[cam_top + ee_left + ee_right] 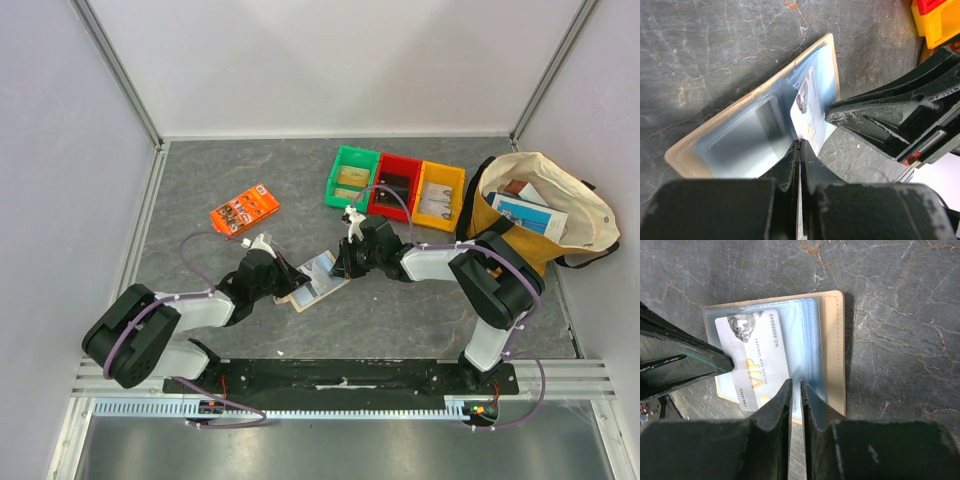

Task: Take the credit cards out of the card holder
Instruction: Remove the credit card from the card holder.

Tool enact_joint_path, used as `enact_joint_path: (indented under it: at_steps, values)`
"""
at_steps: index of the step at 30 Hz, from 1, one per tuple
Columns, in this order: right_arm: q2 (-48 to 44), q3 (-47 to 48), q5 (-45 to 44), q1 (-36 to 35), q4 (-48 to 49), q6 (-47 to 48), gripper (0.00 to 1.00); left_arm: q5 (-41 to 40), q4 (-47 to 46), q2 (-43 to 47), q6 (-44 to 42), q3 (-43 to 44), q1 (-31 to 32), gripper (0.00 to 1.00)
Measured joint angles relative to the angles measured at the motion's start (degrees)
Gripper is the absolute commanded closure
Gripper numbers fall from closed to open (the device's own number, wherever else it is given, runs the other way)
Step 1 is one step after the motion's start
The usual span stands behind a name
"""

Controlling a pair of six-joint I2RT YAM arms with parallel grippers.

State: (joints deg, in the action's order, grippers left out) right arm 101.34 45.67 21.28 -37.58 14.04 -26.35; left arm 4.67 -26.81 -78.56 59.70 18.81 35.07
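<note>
The beige card holder (318, 285) lies open on the grey table between both arms, its clear blue-tinted sleeves (807, 340) facing up. A whitish credit card (755, 350) marked VIP sticks partway out of a sleeve. My left gripper (799, 145) is shut on the card's (812, 110) edge, and a thin pale sliver shows between its fingers. My right gripper (795, 386) is closed with a narrow gap on the near edge of the holder's sleeves, beside the tan cover (836, 350). From above, the left gripper (293, 280) and right gripper (343, 268) meet over the holder.
An orange flat packet (244, 209) lies at the back left. Green (352, 177), red (395, 186) and yellow (438, 195) bins stand in a row behind the holder. A cream and yellow tote bag (535, 210) holding books sits at the right.
</note>
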Motion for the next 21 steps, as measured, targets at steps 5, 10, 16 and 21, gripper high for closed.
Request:
enact_joint_path:
  at_steps: [5,10,16,21]
  values:
    - [0.5,-0.1,1.2,0.5,0.6,-0.5,0.82,-0.3,2.5,3.5,0.1,-1.4,0.0,0.87]
    - [0.9,-0.1,2.4,0.7,1.1,-1.0,0.82,0.1,3.1,3.0,0.2,-1.4,0.0,0.64]
    - [1.4,-0.1,3.0,0.9,1.9,-1.1,0.82,1.5,0.9,0.4,0.4,-0.7,0.0,0.61]
    - [1.5,0.0,3.4,1.0,2.0,-1.2,0.82,1.8,-0.7,-2.2,0.7,0.3,0.0,0.78]
